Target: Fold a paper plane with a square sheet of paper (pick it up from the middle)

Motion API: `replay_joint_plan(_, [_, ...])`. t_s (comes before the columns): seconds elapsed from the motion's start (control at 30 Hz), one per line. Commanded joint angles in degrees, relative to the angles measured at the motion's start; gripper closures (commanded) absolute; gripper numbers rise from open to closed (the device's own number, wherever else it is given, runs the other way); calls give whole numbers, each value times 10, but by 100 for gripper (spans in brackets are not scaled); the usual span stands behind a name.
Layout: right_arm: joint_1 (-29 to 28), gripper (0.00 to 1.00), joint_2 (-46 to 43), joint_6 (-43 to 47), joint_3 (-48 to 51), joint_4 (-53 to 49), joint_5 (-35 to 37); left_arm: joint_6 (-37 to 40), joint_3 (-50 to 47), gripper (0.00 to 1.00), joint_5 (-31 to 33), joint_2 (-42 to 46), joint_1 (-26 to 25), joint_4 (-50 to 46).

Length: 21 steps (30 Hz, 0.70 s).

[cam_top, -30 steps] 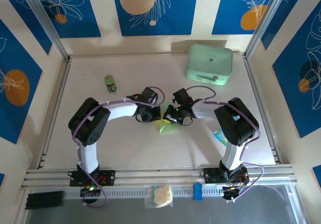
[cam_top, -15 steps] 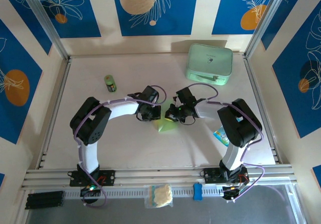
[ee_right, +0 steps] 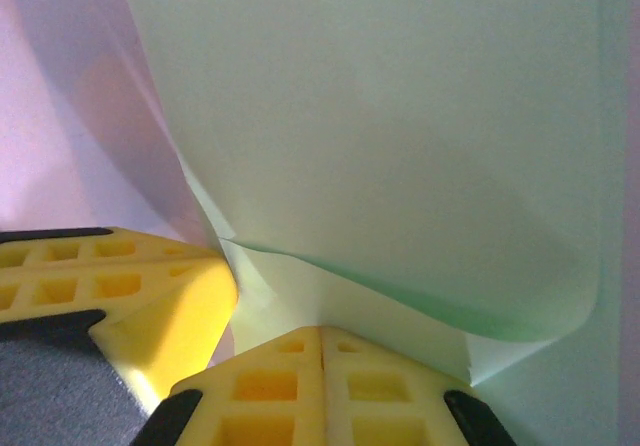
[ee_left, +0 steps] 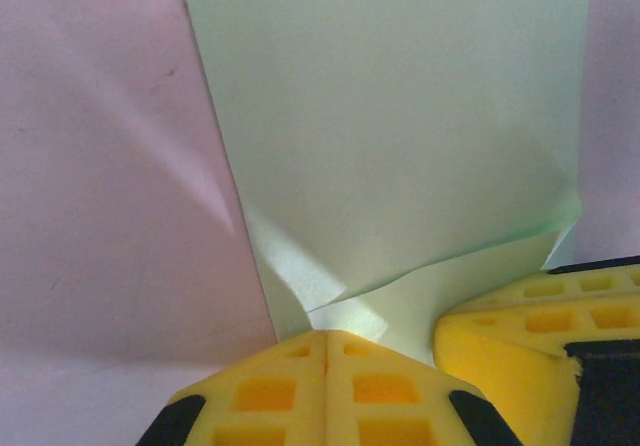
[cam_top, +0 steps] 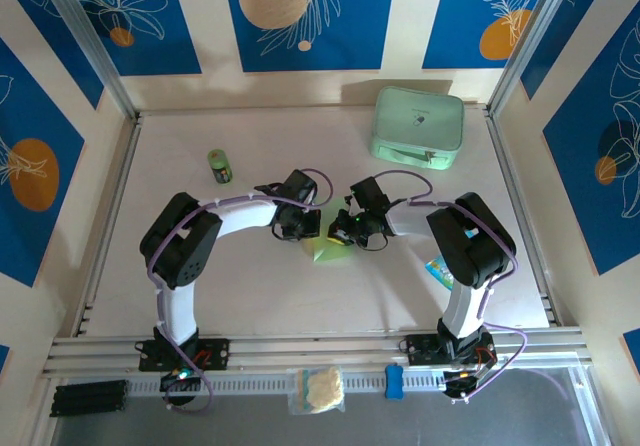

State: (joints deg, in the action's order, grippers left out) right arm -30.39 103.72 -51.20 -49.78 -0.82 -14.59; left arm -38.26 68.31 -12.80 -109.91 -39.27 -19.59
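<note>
At mid-counter, between the two arms, the square sheet of paper (cam_top: 328,251) lies partly folded. From above it reads as a small pale green wedge, its tip pointing toward the near edge. The left gripper (cam_top: 312,232) and the right gripper (cam_top: 340,234) meet over its middle, almost nose to nose. Both are closed, yellow pads pressed flat together. In each wrist view a layer of the sheet runs right into the seam between the pads, so each gripper appears to pinch the paper rather than merely rest on it.

Close up, a top layer curls over the layer beneath with a soft, rounded bend, and the other arm's yellow fingers (ee_right: 120,276) sit just beside the grip.

The work looks to be in the middle of a fold: a flap is drawn over but not yet pressed into a sharp crease, and the paper is far from a narrow dart. The next move would seem to call for lining up the flap's edge with the layer below. One gripper would then flatten the bend while the other pins the sheet to the counter (cam_top: 250,296), gently enough not to skew or tear it.

A mint-green case (cam_top: 418,126) and a small green bottle (cam_top: 219,166) stand well apart at the back.
</note>
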Motion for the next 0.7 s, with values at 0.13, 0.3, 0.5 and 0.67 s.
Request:
replay_joint_plan(0.13, [-15, 98, 38, -35, 27, -45, 61, -63, -51, 88, -46, 80, -12, 43])
replay_joint_plan(0.3, [-18, 98, 47, -43, 26, -56, 72, -102, -96, 88, -57, 95, -25, 70])
replay_joint_plan(0.5, [-17, 98, 51, -43, 25, -61, 74, -109, -109, 89, -65, 79, -32, 77])
replay_joint_plan(0.67, [-16, 98, 51, -43, 25, -65, 74, -108, -111, 89, -62, 66, -31, 80])
